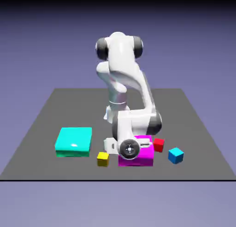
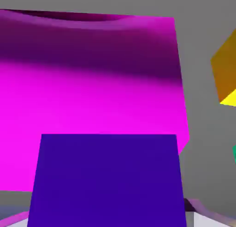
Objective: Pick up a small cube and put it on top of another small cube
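In the hand view the small purple cube (image 2: 107,180) fills the bottom middle, sitting between the finger tips and hiding most of them. My gripper (image 2: 108,221) is shut on it. The exterior view has the hand down low at the table, with the gripper (image 1: 130,152) against the large magenta block (image 1: 144,156). There the hand hides the purple cube. Other small cubes lie close by: a yellow cube (image 1: 103,159) to the exterior view's left, a red cube (image 1: 158,144) and a blue cube (image 1: 175,155) to its right.
The magenta block (image 2: 92,83) rises directly behind the purple cube in the hand view, with the yellow cube (image 2: 226,69) at that picture's right edge. A flat teal block (image 1: 73,141) lies on the dark table (image 1: 46,115) at the exterior view's left.
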